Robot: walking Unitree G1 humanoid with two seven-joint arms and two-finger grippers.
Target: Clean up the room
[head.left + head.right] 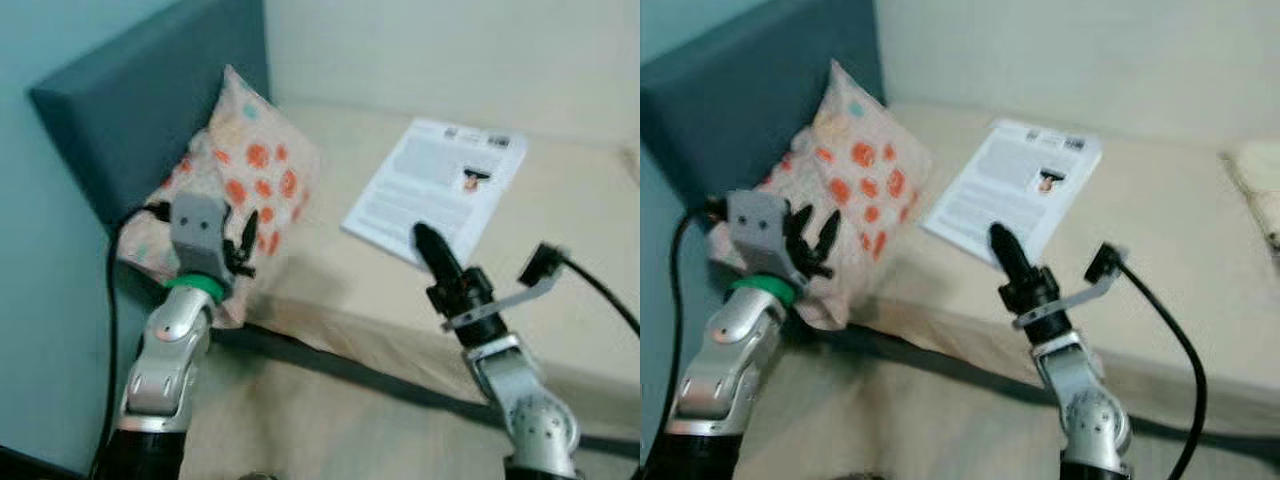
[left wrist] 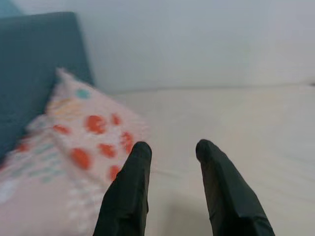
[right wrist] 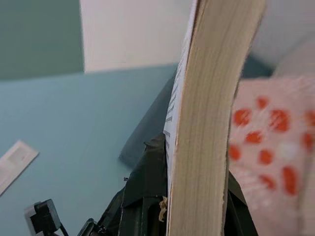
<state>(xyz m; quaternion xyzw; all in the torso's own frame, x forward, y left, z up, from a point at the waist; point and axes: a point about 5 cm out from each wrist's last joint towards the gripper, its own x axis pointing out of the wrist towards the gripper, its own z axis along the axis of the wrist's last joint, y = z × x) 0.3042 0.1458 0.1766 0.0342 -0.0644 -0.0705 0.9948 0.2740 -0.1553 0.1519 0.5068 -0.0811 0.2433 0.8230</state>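
The book [image 1: 437, 185] is held up above the bed [image 1: 560, 260], its near edge caught between the closed jaws of the right gripper [image 1: 432, 246], a hold that suits carrying it away. Off to the side, the left gripper [image 1: 240, 243] hovers with jaws apart and empty beside the spotted pillow [image 1: 245, 175] leaning on the headboard [image 1: 130, 110].

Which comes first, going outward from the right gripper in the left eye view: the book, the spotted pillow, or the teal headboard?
1. Book: in the air above the bed, its near corner inside the right gripper, whose jaws are shut on it.
2. Spotted pillow: across the bed on the robot's left, leaning on the headboard.
3. Teal headboard: behind the pillow, farthest left.
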